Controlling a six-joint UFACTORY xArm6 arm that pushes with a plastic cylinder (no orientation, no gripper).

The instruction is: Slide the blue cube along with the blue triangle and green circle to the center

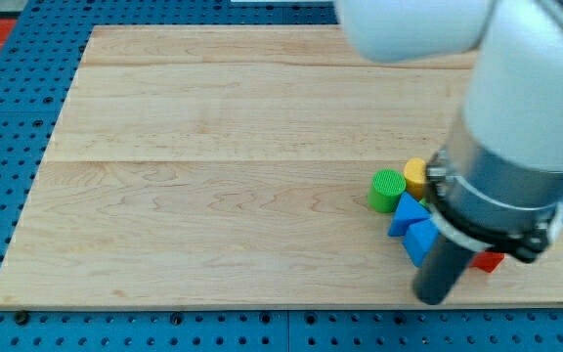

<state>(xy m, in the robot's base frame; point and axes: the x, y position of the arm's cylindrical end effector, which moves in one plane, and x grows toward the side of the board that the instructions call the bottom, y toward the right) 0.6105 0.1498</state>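
A: So, what crowds the task blocks?

B: Everything is bunched near the board's (213,196) right edge, toward its bottom right corner. The green circle (387,190) sits at the cluster's left. Just beside it on the right is a yellow block (415,174), whose shape I cannot make out because the arm covers part of it. The blue triangle (406,214) lies just below the green circle and looks to touch it. The blue cube (420,240) is just below the triangle, against it. A red block (488,261) peeks out near the bottom right corner, mostly hidden, so its shape is unclear.

A: And what stands in the way?

B: The arm (521,127) itself. Its white and grey body comes in from the top right corner and covers the right side of the cluster. The rest of the wooden board, including its centre, holds no blocks.

A: How is the arm posed?

B: It hangs upright over the bottom right corner, with the dark rod pointing down. My tip (430,298) rests near the bottom edge, just below the blue cube and touching or nearly touching its right side; I cannot tell which. There are no jaws to open or close, only the rod.

A: Any writing?

B: None that I can read. A blue pegboard (8,147) surrounds the board.
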